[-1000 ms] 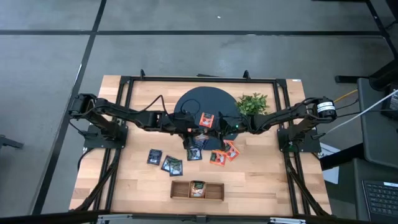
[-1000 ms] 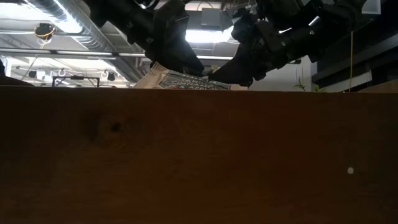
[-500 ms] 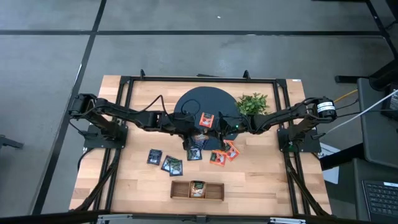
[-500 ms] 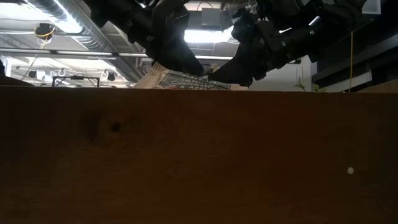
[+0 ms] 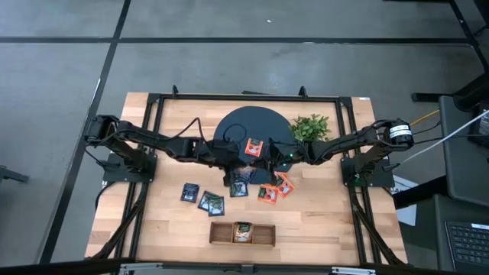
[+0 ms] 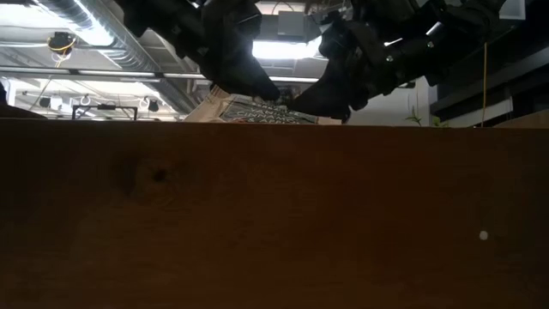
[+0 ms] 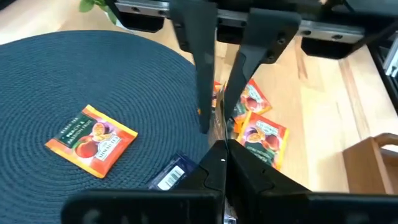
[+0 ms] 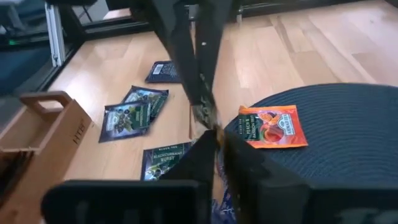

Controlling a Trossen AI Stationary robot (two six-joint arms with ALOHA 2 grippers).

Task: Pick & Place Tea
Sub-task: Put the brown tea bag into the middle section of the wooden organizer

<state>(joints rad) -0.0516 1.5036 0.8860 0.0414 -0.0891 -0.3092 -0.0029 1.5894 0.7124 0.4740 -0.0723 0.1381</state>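
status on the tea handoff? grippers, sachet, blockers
Left gripper shut on an edge-on sachet at the dark round mat; right gripper opening to let go of the same one. Orange sachet lies on mat. No blockers seen.

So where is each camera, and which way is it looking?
High view: above the table, looking straight down; both arms show, left claw and right claw meeting mid-table.
Low view: at table-top height, looking level across; both arms hang in from above.
Left wrist view: on the left arm, looking past its own shut fingers at the round dark mat.
Right wrist view: on the right arm, facing the left claw.
Shared: both wrist views show the orange tea sachet on the mat.
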